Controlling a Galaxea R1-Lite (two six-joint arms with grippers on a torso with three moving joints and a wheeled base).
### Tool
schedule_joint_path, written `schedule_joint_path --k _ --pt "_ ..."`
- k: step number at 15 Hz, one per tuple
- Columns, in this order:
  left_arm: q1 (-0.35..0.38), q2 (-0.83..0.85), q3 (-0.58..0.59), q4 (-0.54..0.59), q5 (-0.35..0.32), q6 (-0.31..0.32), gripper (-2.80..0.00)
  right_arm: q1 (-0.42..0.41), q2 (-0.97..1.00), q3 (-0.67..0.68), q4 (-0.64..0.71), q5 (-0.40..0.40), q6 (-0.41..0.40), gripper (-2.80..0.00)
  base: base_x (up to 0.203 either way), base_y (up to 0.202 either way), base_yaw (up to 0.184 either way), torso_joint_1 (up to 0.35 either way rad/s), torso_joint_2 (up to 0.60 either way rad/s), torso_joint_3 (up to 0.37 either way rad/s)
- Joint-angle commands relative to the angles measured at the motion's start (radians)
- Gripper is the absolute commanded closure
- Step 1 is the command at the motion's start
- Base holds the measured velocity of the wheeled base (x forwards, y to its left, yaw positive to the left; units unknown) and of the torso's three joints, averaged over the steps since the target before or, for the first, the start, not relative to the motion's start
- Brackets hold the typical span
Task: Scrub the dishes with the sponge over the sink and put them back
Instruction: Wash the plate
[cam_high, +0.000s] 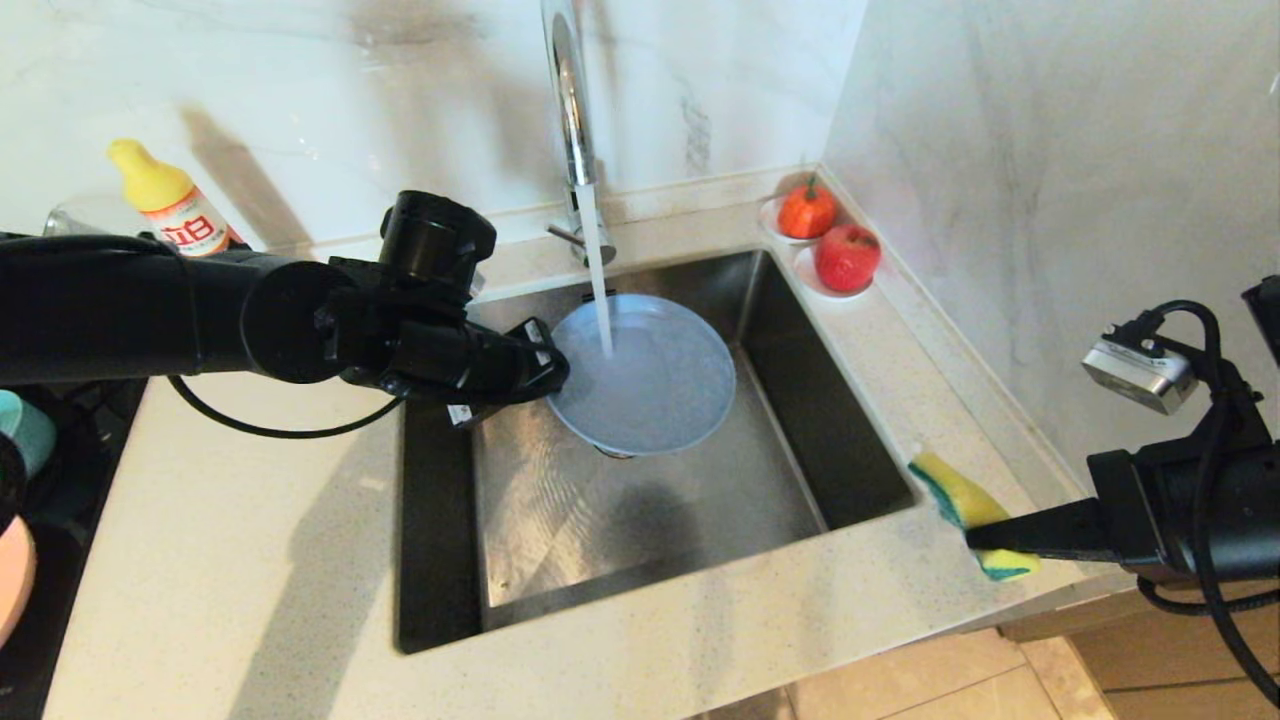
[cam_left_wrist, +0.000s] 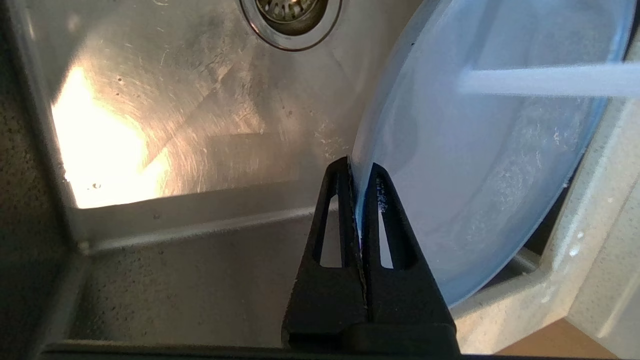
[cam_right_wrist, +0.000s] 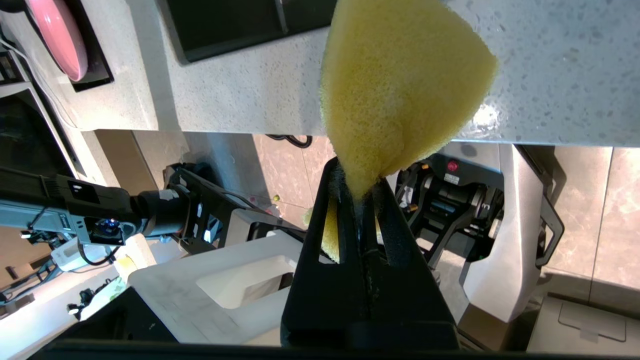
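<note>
Sink (cam_high: 560, 540) set in the pale bench (cam_high: 240, 560), faucet (cam_high: 568, 110) running onto the grey-blue plate (cam_high: 650, 375), which the left gripper (cam_high: 550, 370) pinches thin by its left rim and holds above the middle of the basin, face up and tilted, its flat running left to right. At the near right bench corner the right gripper (cam_high: 985, 540) is clamped on the yellow sponge (cam_high: 965, 505), its long axis running far-left to near-right. Risk: the wet rim, gripped at one edge only, may slip or pivot under the stream and drop into the basin.
</note>
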Motion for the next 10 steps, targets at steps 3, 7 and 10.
schedule_joint_path --k 3,7,10 --pt "0.025 -0.113 0.114 -0.003 0.091 0.066 0.00 0.001 -0.005 0.012 0.002 0.004 0.003 0.00 0.000 0.000 0.000 0.000 0.00 0.000" --pt "0.047 -0.203 0.204 -0.015 0.270 0.175 0.00 0.001 -0.022 0.031 0.002 0.003 0.003 0.00 0.000 0.000 0.000 0.000 0.00 0.000" --pt "0.099 -0.282 0.270 -0.101 0.336 0.273 0.00 0.001 -0.038 0.048 0.002 0.003 0.003 0.00 0.000 0.000 0.000 0.000 0.00 0.000"
